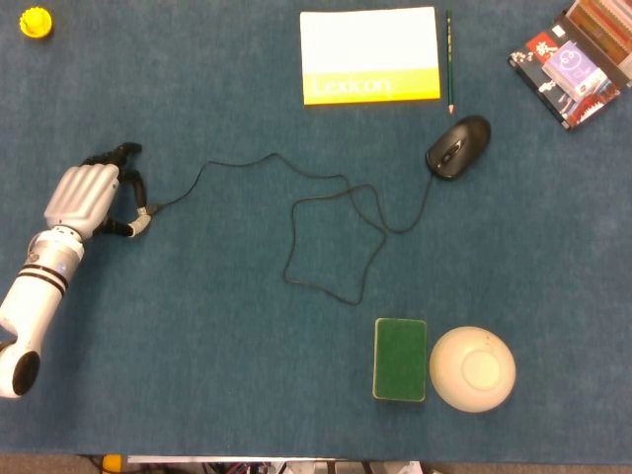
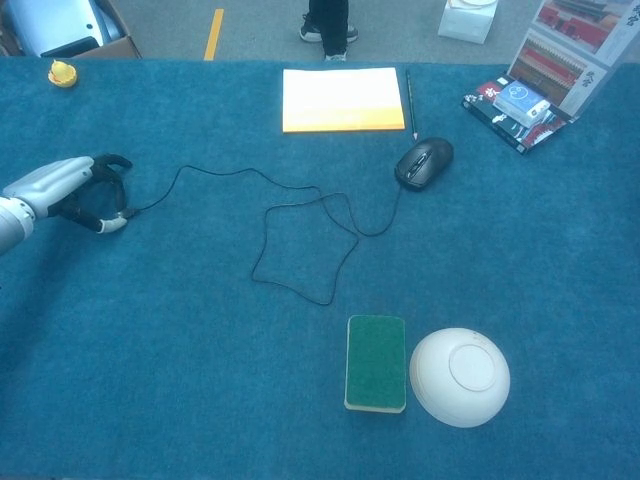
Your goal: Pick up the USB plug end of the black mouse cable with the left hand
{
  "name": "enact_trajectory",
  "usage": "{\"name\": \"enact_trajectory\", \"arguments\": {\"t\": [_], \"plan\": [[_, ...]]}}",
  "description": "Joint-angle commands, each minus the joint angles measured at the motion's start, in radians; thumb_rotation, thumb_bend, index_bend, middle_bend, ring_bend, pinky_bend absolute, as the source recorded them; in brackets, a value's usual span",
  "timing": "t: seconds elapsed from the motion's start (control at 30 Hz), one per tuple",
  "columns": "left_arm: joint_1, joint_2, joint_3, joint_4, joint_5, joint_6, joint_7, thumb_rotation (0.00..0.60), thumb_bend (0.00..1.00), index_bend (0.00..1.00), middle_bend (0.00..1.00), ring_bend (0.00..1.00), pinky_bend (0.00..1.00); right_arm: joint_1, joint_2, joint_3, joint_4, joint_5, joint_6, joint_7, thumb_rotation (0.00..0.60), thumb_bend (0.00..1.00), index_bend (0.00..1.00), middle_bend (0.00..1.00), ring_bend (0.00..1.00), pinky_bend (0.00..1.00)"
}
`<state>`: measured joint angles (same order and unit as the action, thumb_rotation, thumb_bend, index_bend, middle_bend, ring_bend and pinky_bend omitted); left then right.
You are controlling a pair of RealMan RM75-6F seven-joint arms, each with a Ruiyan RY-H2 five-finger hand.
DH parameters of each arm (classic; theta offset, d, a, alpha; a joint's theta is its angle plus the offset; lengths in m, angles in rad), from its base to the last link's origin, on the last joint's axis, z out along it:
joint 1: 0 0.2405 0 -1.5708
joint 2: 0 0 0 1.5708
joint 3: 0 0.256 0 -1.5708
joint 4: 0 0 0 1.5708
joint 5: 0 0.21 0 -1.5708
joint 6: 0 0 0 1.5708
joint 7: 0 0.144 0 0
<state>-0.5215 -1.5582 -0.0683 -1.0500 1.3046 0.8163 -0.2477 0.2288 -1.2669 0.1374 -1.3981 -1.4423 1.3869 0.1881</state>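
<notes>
While my left hand (image 1: 87, 196) lies low at the left side of the blue counter (image 1: 197, 346), its dark fingers (image 1: 126, 153) are curled in around the USB plug end (image 1: 145, 211) of the black mouse cable (image 1: 326, 237), and the plug sits pinched between my thumb and a finger just above the cloth. From the chest view the same left hand (image 2: 62, 186) shows side on, with the plug end (image 2: 124, 214) at my fingertips and the cable leading off to the right from there. I cannot tell from either view whether the plug is lifted clear of the counter or touching it.

From the plug, the cable runs right in a shallow arc, forms 1 loose, roughly square loop near the middle of the counter, then climbs to the black mouse (image 1: 458, 146), which rests well apart from my hand on the far right side. Just above the mouse lies a green pencil (image 1: 448, 59), pointing toward it, beside a white and yellow notepad (image 1: 369, 55). A box with printed packaging (image 1: 573, 64) sits at the top right corner, and a small yellow cap (image 1: 37, 21) lies at the top left corner.

Near the front edge, a green sponge (image 1: 400, 358) lies just beside an upturned white bowl (image 1: 472, 368), the sponge's corner close to the cable loop. My right hand appears in neither view.
</notes>
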Motion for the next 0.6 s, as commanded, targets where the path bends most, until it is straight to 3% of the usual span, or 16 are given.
{"name": "enact_trajectory", "arguments": {"t": [0.03,0.33,0.6], "plan": [[0.007,0.017,-0.005,-0.032,0.010,0.033,0.012,0.600,0.32,0.63,0.12,0.16,0.18,-0.001,0.000,0.000,0.000,0.000,0.001,0.001,0.600,0.48,0.65,0.44,0.37,0.43],[0.028,0.102,-0.019,-0.205,0.054,0.155,0.052,0.600,0.32,0.63,0.12,0.16,0.18,-0.004,-0.004,0.001,0.003,0.001,0.005,0.006,0.600,0.48,0.65,0.44,0.37,0.43],[0.044,0.199,-0.051,-0.405,0.124,0.280,-0.010,0.600,0.32,0.63,0.13,0.16,0.18,-0.011,-0.007,0.003,0.007,0.002,0.017,0.017,0.600,0.48,0.65,0.44,0.37,0.43]]}}
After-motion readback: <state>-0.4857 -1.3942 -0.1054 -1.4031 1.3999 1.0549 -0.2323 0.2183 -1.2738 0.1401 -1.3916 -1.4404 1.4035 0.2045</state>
